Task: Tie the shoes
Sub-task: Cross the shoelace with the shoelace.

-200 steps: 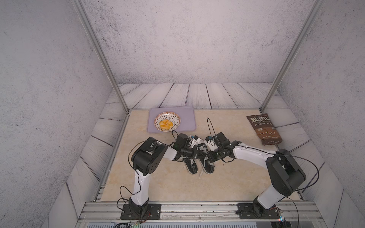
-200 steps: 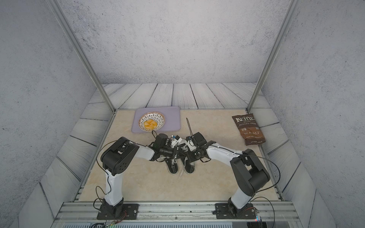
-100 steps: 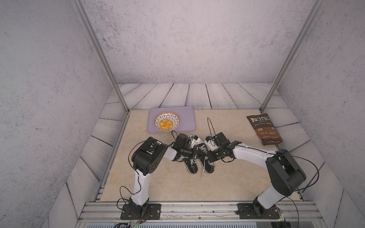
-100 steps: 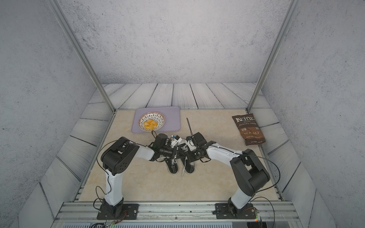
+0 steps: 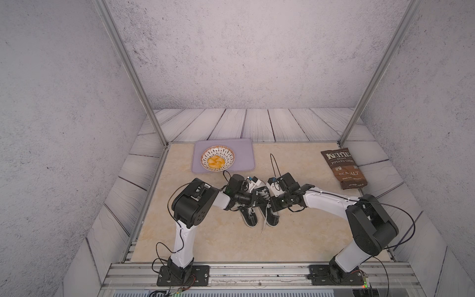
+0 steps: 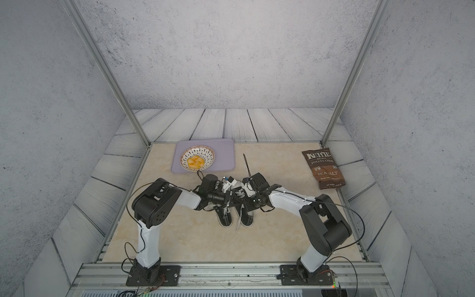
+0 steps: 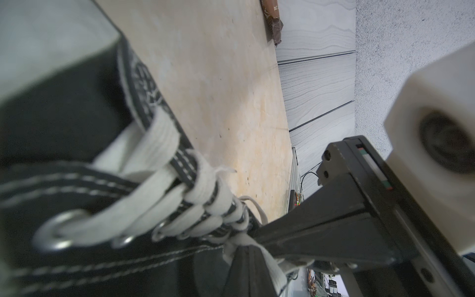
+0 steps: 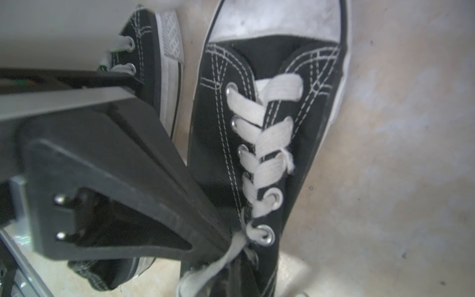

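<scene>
In both top views the pair of small black canvas sneakers with white rubber toe caps point(image 5: 248, 218) point(image 6: 224, 219) sits mid-table on the beige stone-patterned tabletop point(image 5: 205, 231).

Left wrist view: the left gripper point(image 7: 245, 248), clenched, pinches a flat woven white lace point(image 7: 272, 267) beside metal eyelets point(image 7: 61, 231). The right gripper point(image 7: 257, 232), closed tight, touches the lacing.

Right wrist view: that lace leaves the top eyelet.

Two small black canvas shoes point(image 5: 271, 218) with white toe caps and white soles stand upright, just beside each other, in the middle of the beige mat point(image 5: 205, 231). Their heels point toward the near edge. Flat white laces point(image 8: 264, 144) criss-cross through metal eyelets and are loose at the top. One lace end point(image 5: 263, 226) trails onto the mat between the heels.
</scene>
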You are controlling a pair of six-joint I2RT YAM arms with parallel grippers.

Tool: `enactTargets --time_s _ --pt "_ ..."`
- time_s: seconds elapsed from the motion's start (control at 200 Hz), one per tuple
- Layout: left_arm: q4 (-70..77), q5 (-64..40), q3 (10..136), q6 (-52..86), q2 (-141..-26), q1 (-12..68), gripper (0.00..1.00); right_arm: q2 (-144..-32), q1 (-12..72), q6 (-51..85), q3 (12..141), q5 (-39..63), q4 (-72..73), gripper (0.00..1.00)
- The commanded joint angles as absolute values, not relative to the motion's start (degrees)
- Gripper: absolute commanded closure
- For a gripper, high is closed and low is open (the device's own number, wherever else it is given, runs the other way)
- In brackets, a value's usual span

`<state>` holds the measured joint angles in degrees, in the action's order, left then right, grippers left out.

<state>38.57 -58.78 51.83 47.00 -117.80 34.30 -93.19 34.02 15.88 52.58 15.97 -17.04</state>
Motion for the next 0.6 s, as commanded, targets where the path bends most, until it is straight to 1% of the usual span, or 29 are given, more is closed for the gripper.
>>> enactTargets --time_s 0.0,0.085,0.195,0.27,0.35,0.515,0.591 --pt "37.9 -54.1 49.6 46.4 -117.8 35.2 1.0 -89.4 33.9 16.1 51.4 12.3 -17.2 0.97" --pt "38.2 -51.5 48.8 46.3 -116.5 35.1 1.0 -87.7 33.9 15.7 50.9 10.8 -18.7 0.94" --pt "39.0 -49.9 48.3 46.6 -115.5 35.0 1.0 -85.7 33.9 15.3 50.2 9.4 -19.9 0.86" --pt "39.1 -50.1 48.4 46.6 -115.5 35.0 1.0 -84.6 33.9 15.3 49.8 9.0 -20.1 0.84" --pt "39.8 -50.7 48.5 46.7 -115.8 35.0 1.0 -84.1 33.9 15.4 49.6 8.8 -20.0 0.84" --pt "42.2 -54.1 48.9 47.9 -117.5 35.0 1.0 -85.0 33.8 15.3 49.5 9.4 -19.0 0.9" --pt "43.4 -55.1 49.0 48.7 -118.2 35.1 1.0 -85.8 33.8 15.3 49.6 10.2 -18.5 0.9"
